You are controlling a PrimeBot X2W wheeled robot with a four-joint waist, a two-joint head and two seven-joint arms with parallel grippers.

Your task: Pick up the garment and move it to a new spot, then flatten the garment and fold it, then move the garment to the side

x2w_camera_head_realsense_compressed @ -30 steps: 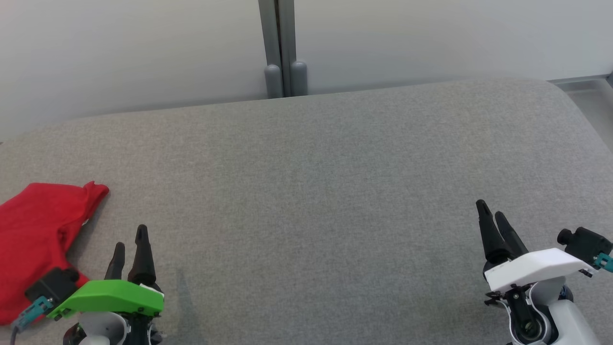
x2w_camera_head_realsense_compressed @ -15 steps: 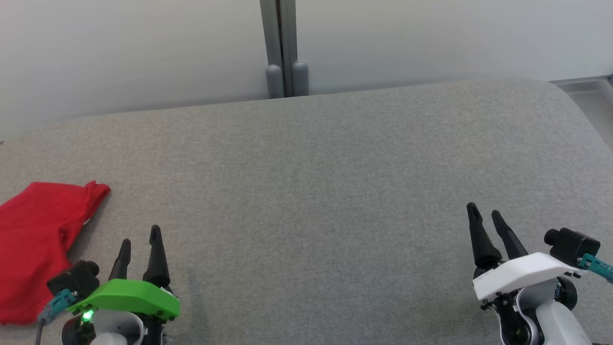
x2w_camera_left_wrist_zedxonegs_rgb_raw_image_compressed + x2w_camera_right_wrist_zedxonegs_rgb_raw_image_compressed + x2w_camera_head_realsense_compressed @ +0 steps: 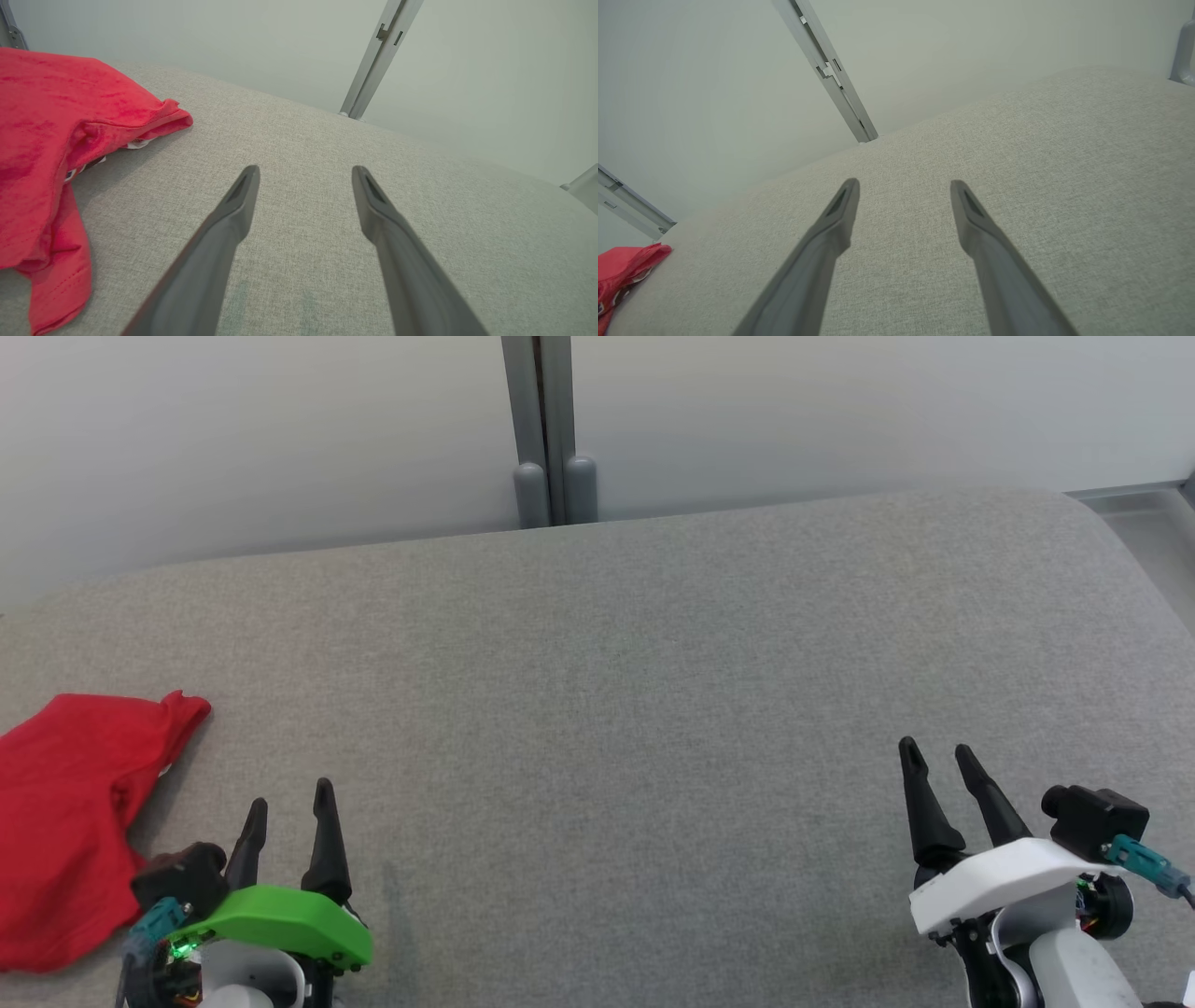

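Well, the green-capped left gripper (image 3: 290, 795) and white-capped right gripper (image 3: 934, 748) both hang over the grey padded surface (image 3: 607, 709), fingers spread wide, holding nothing. Just off the left gripper's outer side lies the crumpled red T-shirt (image 3: 65, 821), untouched and well apart from the right gripper. Far beyond the fingertips, a grey metal post (image 3: 546, 429) stands against the pale wall (image 3: 840, 411).

Garment (image 3: 65, 821): red, bunched in a loose heap, white trim peeking under one fold; lies at far left edge of the table (image 3: 607, 709).
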